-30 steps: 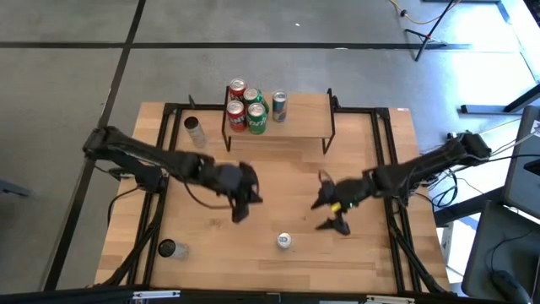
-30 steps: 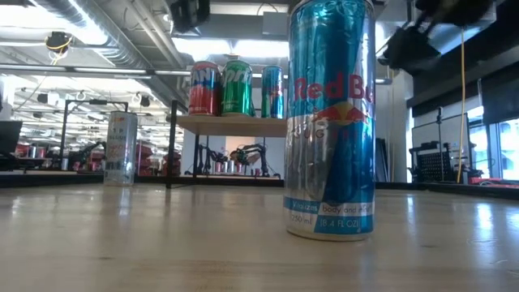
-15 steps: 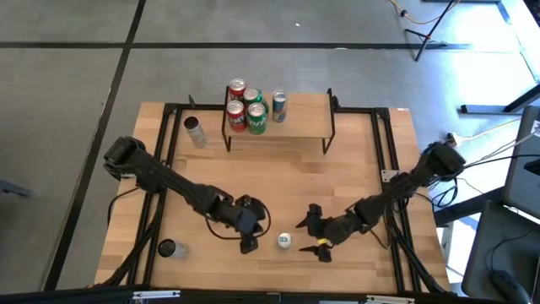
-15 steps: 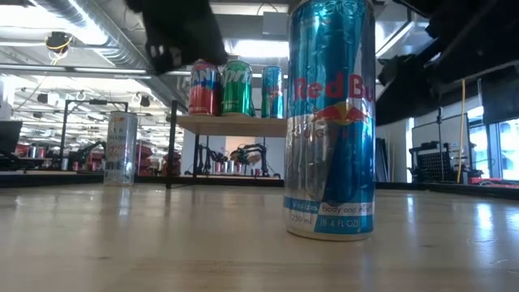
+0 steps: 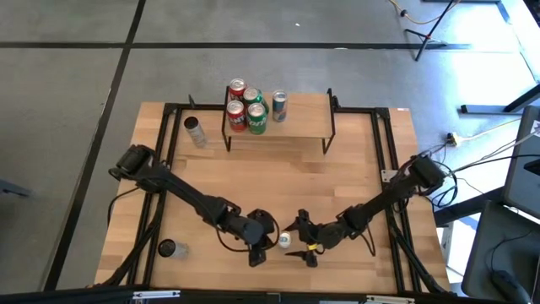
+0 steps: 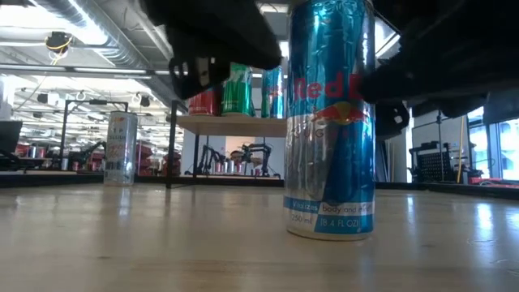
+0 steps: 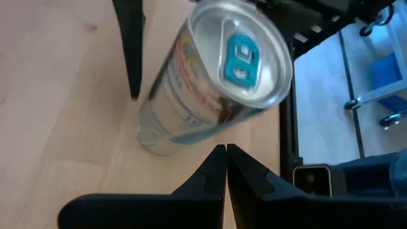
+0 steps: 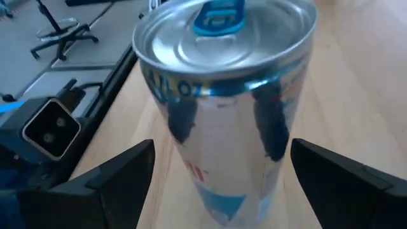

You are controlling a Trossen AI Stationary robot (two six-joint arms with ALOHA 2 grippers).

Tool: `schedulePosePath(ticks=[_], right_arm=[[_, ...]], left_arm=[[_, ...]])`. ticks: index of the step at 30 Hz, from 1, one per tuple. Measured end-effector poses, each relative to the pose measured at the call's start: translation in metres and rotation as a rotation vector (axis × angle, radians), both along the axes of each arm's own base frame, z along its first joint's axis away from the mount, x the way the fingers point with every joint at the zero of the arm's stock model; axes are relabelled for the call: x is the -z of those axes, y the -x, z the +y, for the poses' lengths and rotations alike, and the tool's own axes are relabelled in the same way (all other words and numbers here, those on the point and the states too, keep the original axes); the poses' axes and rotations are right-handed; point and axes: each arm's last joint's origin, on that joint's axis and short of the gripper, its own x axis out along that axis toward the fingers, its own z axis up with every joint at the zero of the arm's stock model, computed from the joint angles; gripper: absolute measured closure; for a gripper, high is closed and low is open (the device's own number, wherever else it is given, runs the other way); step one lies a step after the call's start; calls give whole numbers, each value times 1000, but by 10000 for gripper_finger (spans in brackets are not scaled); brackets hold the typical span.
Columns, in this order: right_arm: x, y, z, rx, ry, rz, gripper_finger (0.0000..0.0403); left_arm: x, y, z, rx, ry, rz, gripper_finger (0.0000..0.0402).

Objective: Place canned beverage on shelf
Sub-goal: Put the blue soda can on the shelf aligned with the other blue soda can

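Note:
A blue-and-silver canned beverage stands upright on the wooden table near its front edge, its foot on the boards. My left gripper hovers just left of it, shut; in the left wrist view its tips point at the can from slightly above. My right gripper is open on the can's right. Its two fingers stand on either side of the can without touching it. The shelf stands at the far edge with several cans on its wooden top.
A silver can stands left of the shelf, seen too in the low view. A dark can sits at the near left corner. Black frame rails run along both table sides. Bare boards lie between the can and the shelf.
Both grippers have come down and toward the table's near edge, closing on the can from its left and right. The right gripper has tipped up from pointing down toward a flatter angle. The can has stayed where it was.

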Motion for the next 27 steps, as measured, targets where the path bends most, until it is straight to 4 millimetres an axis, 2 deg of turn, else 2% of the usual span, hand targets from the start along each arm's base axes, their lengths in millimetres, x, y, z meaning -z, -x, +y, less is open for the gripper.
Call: schedulePosePath(ticks=[3, 6, 9, 13, 14, 19, 27], right_arm=[[2, -3, 0, 26, 6, -19, 55], [2, -8, 3, 33, 38, -32, 76], [-2, -16, 8, 22, 42, -51, 119], [-2, -18, 10, 18, 58, -32, 200], [-4, -17, 9, 26, 64, -30, 205], [-20, -13, 0, 27, 128, -18, 205], [-92, -13, -54, 127, 160, -141, 205]], left_arm=[[0, -2, 2, -8, 3, -10, 395], [-1, -4, 6, -17, -1, -20, 395], [-1, -6, 9, -23, 1, -19, 395], [-2, -4, 11, -36, -12, -11, 395], [-6, -3, 12, -45, -18, -19, 395], [-46, 14, 19, -85, -25, -85, 395], [-114, 62, 42, -121, -57, -175, 395]])
